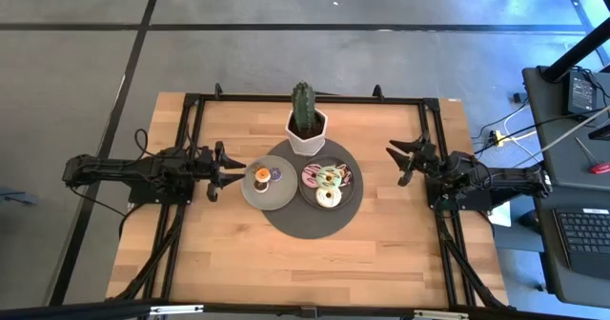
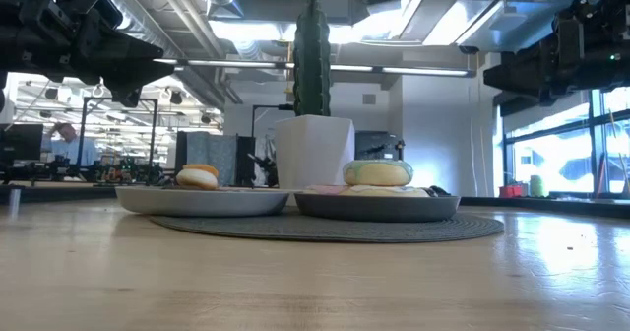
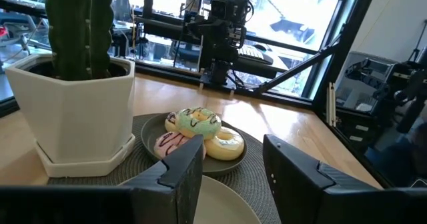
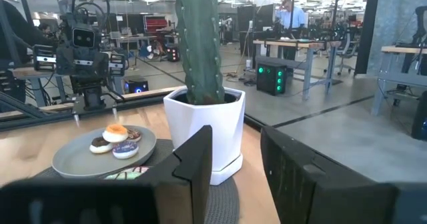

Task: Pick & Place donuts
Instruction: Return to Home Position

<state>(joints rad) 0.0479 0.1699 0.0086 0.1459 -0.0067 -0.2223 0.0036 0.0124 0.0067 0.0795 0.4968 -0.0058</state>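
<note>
Two grey plates sit on a round dark mat (image 1: 305, 215). The left plate (image 1: 270, 194) carries tiny donuts: an orange-topped one (image 4: 115, 132), a dark one (image 4: 100, 144) and a purple one (image 1: 274, 174). The right plate (image 1: 351, 194) carries a green donut (image 3: 198, 121), a pink one (image 3: 171, 144) and a cream one (image 3: 225, 144), the green resting on top of the others. My left gripper (image 1: 221, 168) hovers open just left of the left plate. My right gripper (image 1: 405, 160) hovers open to the right of the right plate, well apart from it.
A tall cactus in a white pot (image 1: 306, 128) stands on the mat's far edge, right behind both plates. A black frame (image 1: 191, 99) borders the wooden table. Bare wood lies on the near side (image 1: 305, 272). A person stands far off in the room (image 4: 290, 14).
</note>
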